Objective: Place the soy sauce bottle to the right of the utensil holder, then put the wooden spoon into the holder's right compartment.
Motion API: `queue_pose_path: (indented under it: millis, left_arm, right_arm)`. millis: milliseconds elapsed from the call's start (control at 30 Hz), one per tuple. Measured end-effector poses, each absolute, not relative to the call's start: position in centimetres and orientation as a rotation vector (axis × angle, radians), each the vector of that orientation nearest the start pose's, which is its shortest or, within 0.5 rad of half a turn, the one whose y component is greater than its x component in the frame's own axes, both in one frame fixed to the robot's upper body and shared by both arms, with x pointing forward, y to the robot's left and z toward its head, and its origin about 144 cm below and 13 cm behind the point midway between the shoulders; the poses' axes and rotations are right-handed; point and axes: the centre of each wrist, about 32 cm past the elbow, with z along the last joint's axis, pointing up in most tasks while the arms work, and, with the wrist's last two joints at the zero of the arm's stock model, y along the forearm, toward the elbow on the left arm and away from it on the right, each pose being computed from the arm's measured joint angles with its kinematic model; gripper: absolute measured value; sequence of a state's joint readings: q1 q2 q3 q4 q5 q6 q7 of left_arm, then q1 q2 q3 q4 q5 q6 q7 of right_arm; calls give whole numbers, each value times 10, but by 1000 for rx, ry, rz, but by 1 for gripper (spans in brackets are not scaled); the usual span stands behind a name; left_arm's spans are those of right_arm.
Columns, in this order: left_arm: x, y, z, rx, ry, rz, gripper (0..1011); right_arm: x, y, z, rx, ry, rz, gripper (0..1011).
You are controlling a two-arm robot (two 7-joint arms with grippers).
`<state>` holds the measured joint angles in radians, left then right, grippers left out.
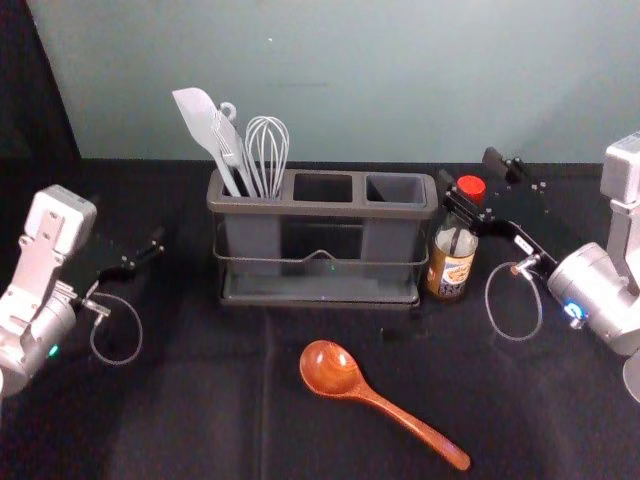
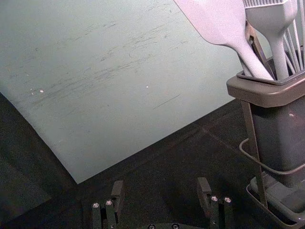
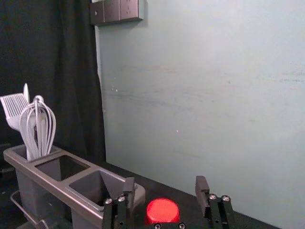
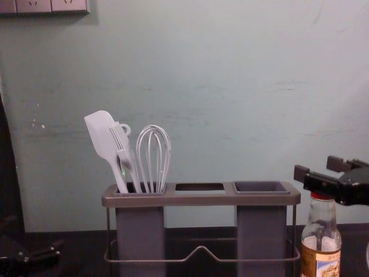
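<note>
The soy sauce bottle (image 1: 452, 262), red-capped, stands upright just right of the grey utensil holder (image 1: 320, 210). My right gripper (image 1: 468, 172) is at the bottle's top, open; in the chest view the right gripper (image 4: 317, 168) sits at cap height. From the right wrist, the red cap (image 3: 162, 211) lies between the spread fingers of my right gripper (image 3: 166, 186). The wooden spoon (image 1: 332, 370) rests in front of the holder, handle angled toward the front right. The holder's right compartment (image 1: 395, 189) is empty. Left of the holder, my left gripper (image 1: 152, 246) is open; its wrist view shows the left gripper (image 2: 161, 187) holding nothing.
A white spatula (image 1: 205, 125), a brush and a whisk (image 1: 267, 150) stand in the holder's left compartment and rise above its rim. The middle compartment (image 1: 323, 188) has nothing in it. Behind the black-covered table (image 1: 180, 400) is a pale wall (image 1: 400, 80).
</note>
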<state>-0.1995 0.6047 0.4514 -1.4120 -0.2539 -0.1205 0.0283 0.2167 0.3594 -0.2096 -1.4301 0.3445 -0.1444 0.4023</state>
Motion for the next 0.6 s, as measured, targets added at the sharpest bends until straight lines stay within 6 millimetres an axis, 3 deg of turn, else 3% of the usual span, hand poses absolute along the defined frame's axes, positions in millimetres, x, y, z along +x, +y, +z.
queue_pose_path:
  millis: [233,600]
  left_arm:
    - [489,310,1140,304,-285,1248,1000]
    - [489,310,1140,304,-285,1248,1000]
  right_arm:
    - [512,-286,1181,61,-171,-1020,990]
    - [509,-284,1184,63,-175,-1013,1003]
